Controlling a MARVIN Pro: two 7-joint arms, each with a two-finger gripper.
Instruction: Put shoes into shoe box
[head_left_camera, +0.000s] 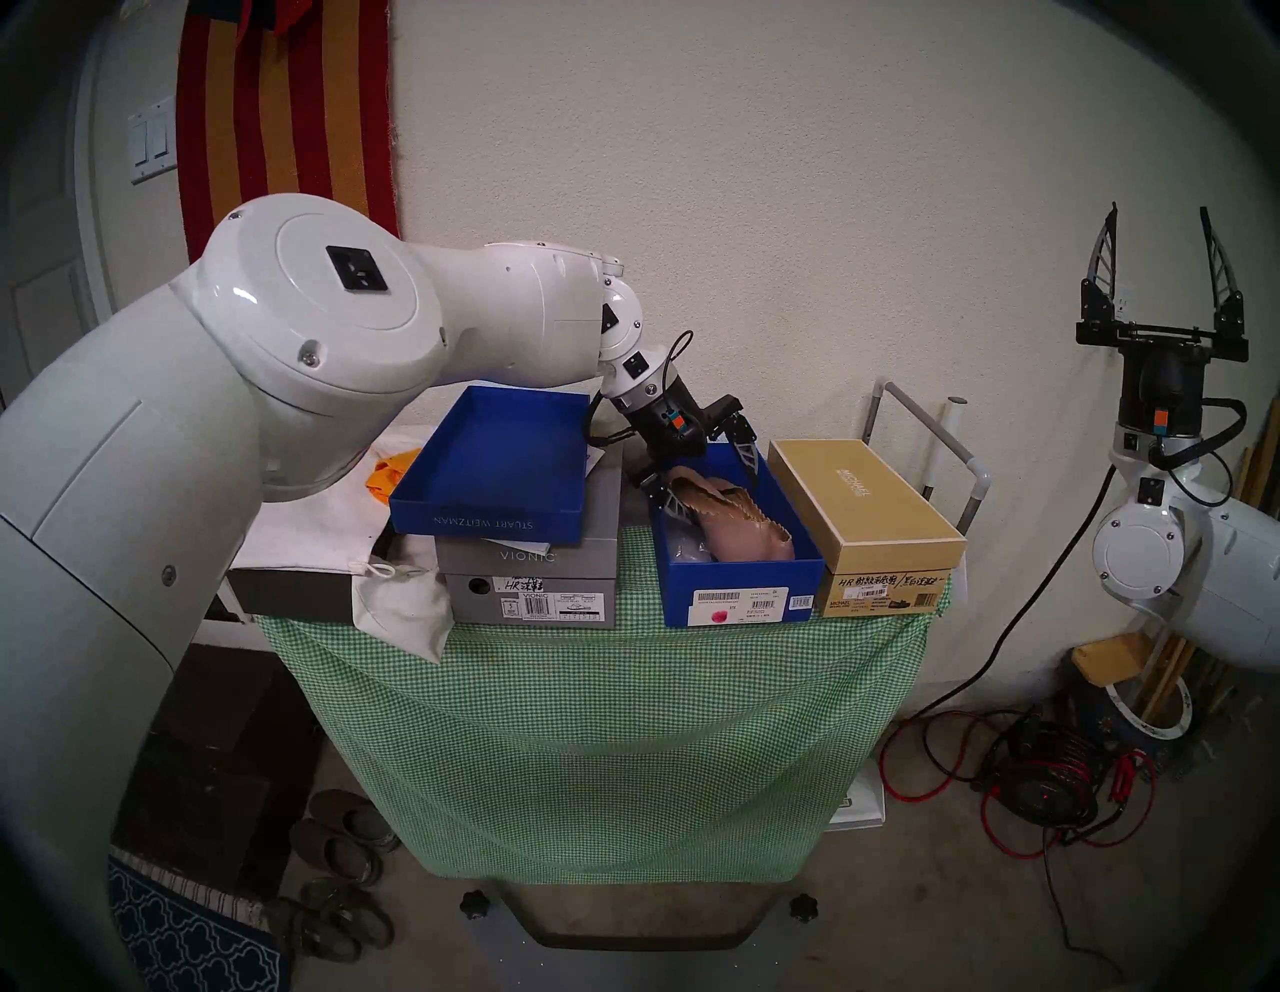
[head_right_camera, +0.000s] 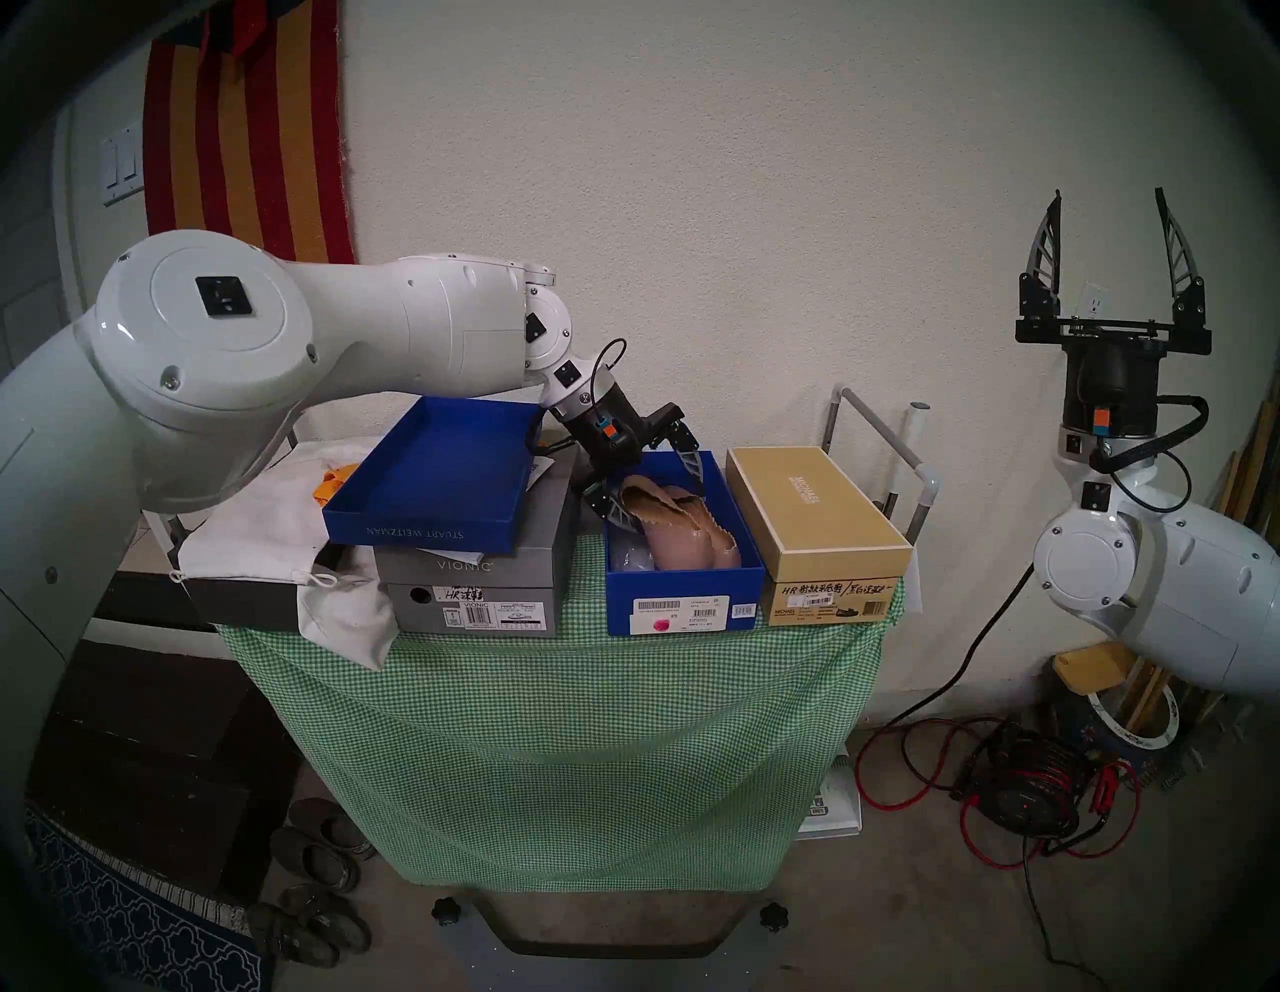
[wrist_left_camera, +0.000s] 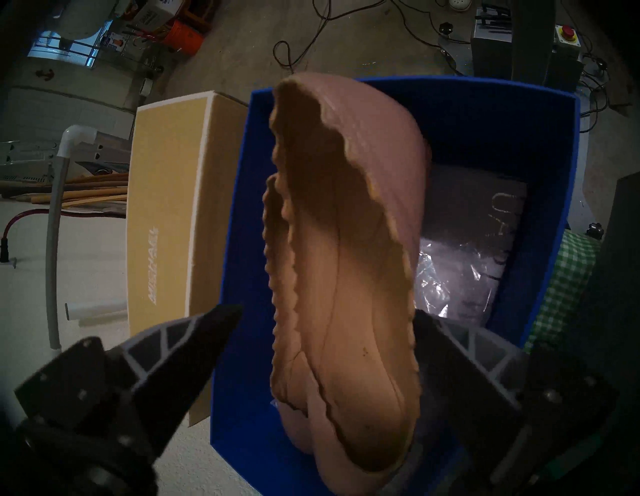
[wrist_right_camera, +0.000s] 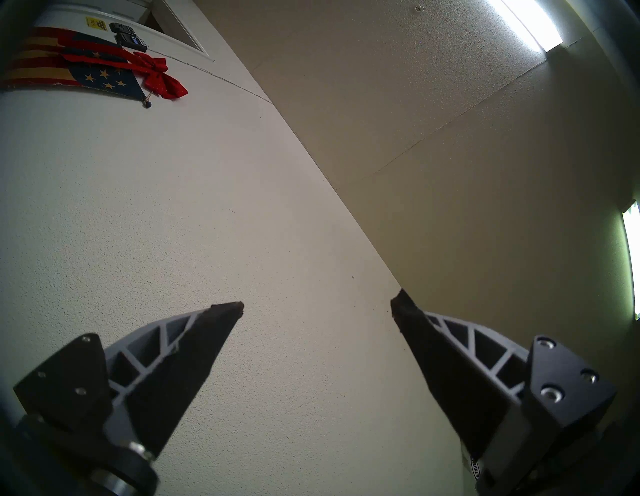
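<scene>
Scalloped pink leather shoes (head_left_camera: 734, 523) fill the blue cardboard shoe box (head_left_camera: 744, 599).

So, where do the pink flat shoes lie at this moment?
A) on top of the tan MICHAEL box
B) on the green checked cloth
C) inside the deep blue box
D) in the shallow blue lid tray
C: the pink flat shoes lie inside the deep blue box, between its walls, as the left wrist view also shows.
</scene>
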